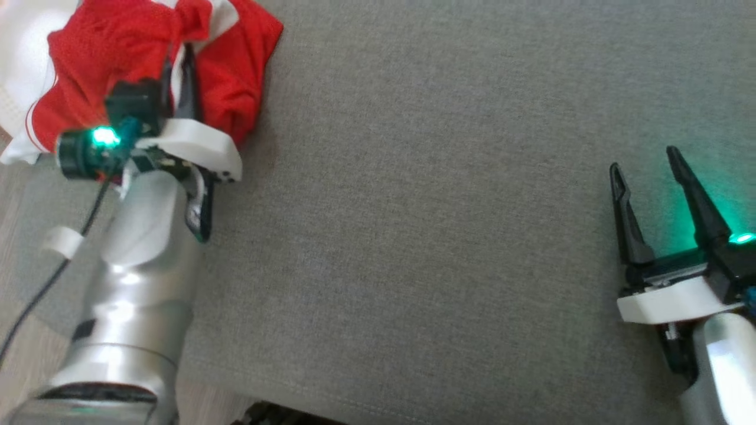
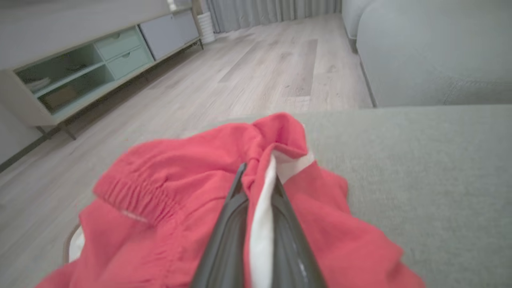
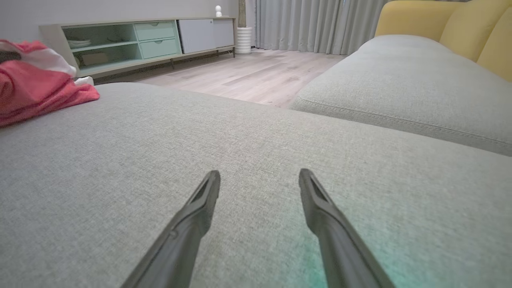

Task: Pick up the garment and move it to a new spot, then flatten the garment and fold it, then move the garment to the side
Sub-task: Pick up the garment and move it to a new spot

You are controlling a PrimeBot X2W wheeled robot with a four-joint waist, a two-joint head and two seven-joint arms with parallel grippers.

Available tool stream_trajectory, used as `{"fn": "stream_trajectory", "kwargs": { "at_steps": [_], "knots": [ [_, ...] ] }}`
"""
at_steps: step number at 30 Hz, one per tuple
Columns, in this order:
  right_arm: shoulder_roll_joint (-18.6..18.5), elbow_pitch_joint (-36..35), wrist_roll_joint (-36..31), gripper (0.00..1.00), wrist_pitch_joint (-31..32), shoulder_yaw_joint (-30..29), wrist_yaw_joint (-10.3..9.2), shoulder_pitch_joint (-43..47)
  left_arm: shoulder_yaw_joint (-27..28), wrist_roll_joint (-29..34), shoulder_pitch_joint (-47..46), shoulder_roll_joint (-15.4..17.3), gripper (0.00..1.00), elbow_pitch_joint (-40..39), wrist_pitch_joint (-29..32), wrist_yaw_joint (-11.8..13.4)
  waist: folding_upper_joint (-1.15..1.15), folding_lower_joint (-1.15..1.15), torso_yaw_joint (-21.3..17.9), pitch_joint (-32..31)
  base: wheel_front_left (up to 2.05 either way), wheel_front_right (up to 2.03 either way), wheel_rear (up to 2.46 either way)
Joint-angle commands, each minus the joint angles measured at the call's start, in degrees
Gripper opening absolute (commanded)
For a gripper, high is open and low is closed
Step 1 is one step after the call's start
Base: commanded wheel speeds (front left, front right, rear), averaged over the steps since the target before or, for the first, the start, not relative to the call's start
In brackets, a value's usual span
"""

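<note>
A broad grey sofa cushion (image 1: 443,236) carries the scene, with a second grey cushion (image 3: 400,88) beyond it and yellow back pillows (image 3: 460,24) behind that one in the right wrist view. Pale wood flooring (image 2: 260,72) runs from the cushion's edge to a long low cabinet (image 3: 152,40) with open shelves and mint drawers, and to grey curtains (image 3: 304,24) at the far wall. Bunched red-and-white shorts (image 1: 230,77), with a gathered elastic waistband seen in the left wrist view, lie heaped at the cushion's far left corner, right at its edge. The robot's silver left arm (image 1: 136,265) reaches up the left side of the head view to the heap, a green lamp glowing at its wrist. The left hand (image 1: 180,65) is closed on the shorts, its two dark fingers pinching a raised fold of white and red cloth. The right hand (image 1: 644,160) is at the lower right, well apart from the shorts, its fingers spread wide with nothing between them, just over bare grey fabric tinged green by its own lamp. A white ribbed vase (image 3: 243,40) stands on the floor beside the cabinet's end.
</note>
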Motion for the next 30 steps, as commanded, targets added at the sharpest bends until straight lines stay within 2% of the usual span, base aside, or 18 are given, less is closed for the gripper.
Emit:
{"fn": "stream_trajectory", "kwargs": {
  "at_steps": [1, 8, 17, 18, 19, 23, 26, 30],
  "knots": [
    [0.8, 0.7, 0.2, 1.0, 0.1, 1.2, -0.03, 1.4, 0.9, 0.5, -2.5, 3.6, 0.0, -2.0, -0.9, -0.7, 0.0, -0.01, -1.4, -2.2, 0.0, 0.0, 0.0],
    [4.9, 1.7, 0.7, 1.0, 0.1, 2.6, -0.03, 1.2, -0.7, 2.1, -5.1, 7.1, 0.0, -7.3, -1.7, -2.4, 0.0, -0.01, -6.2, -8.5, 0.0, 0.0, 0.0],
    [9.4, 2.8, 2.0, 1.0, 0.1, 3.4, -0.03, 2.5, -6.0, 3.8, -5.8, 8.8, 0.0, -22.7, 4.1, -6.3, 0.0, -0.01, -18.9, -16.1, 0.0, 0.0, 0.0],
    [9.6, 3.0, 2.4, 1.0, 0.1, 3.1, -0.03, 2.8, -6.8, 3.6, -5.5, 8.6, 0.0, -24.5, 5.0, -6.7, 0.0, -0.01, -20.4, -16.6, 0.0, 0.0, 0.0],
    [9.9, 3.1, 2.9, 1.0, 0.1, 3.1, -0.03, 3.1, -8.4, 3.2, -4.7, 8.3, 0.0, -27.7, 7.1, -7.3, 0.0, -0.01, -23.6, -17.3, 0.0, 0.0, 0.0],
    [10.0, 2.6, 6.0, 1.0, 0.1, 4.0, -0.03, 2.7, -12.5, 2.1, -2.6, 7.1, 0.0, -32.1, 10.7, -8.1, 0.0, -0.01, -29.5, -16.5, 0.0, 0.0, 0.0],
    [10.0, 2.2, 7.8, 1.0, 0.1, 4.7, -0.03, 2.0, -16.1, 1.9, -0.4, 5.6, 0.0, -32.1, 11.9, -8.3, 0.0, -0.01, -33.1, -14.7, 0.0, 0.0, 0.0],
    [10.1, 1.9, 9.5, 1.0, 0.1, 5.7, -0.03, 1.3, -21.2, 1.7, 4.4, 3.3, 0.0, -27.6, 8.9, -8.5, 0.0, -0.01, -36.8, -11.4, 0.0, 0.0, 0.0]
  ]
}}
